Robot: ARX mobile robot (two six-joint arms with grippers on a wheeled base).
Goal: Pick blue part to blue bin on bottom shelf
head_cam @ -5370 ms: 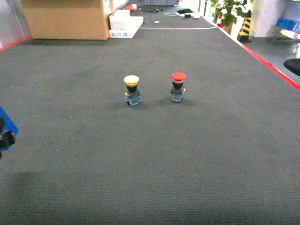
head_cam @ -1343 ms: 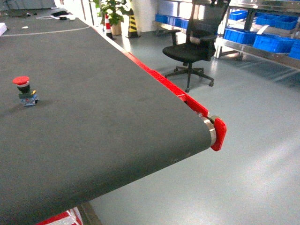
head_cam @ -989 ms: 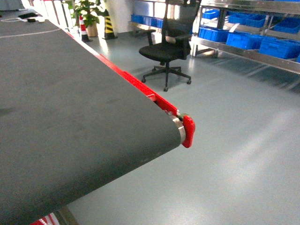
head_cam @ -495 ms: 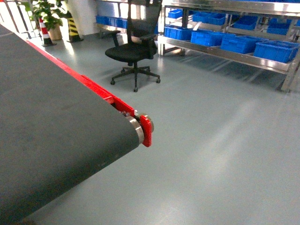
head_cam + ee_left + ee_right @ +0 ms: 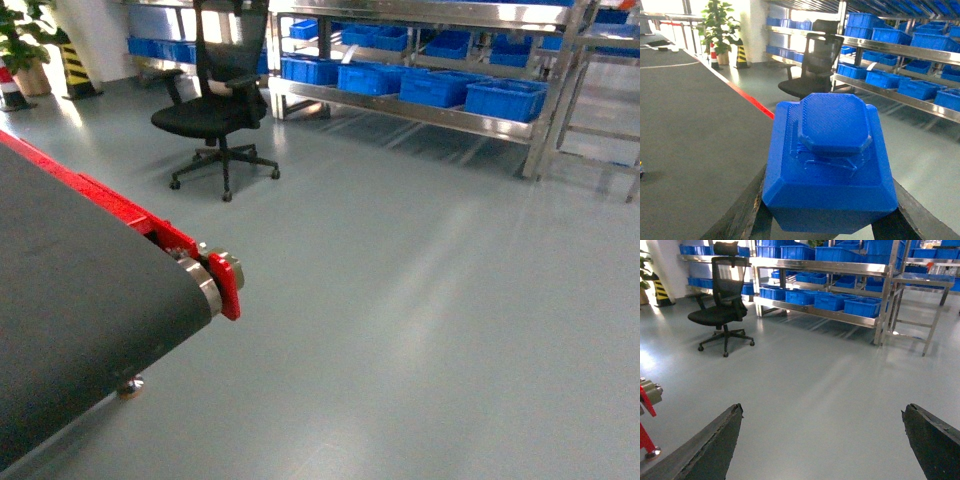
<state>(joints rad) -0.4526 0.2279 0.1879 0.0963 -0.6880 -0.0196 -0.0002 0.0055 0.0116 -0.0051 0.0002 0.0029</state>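
The blue part [image 5: 832,170], a chunky faceted block with a raised octagonal top, fills the left wrist view. My left gripper [image 5: 829,212] is shut on it, one dark finger at each lower side. My right gripper [image 5: 822,410] is open over bare grey floor with nothing between its fingers [image 5: 715,445]. Far across the floor stands the steel rack; its bottom shelf [image 5: 400,108] carries a row of blue bins [image 5: 505,98]. The bins [image 5: 862,306] also show in the right wrist view. Neither gripper shows in the head view.
The dark conveyor belt [image 5: 70,300] ends at a roller with a red end cap [image 5: 228,285] at the left. A black office chair [image 5: 215,100] stands before the rack. A small steel table [image 5: 925,285] is at its right end. Open grey floor lies between.
The head view has swung right: the belt with the yellow and red buttons has slid off to the left, and the chair, floor and rack of blue bins have come into view.
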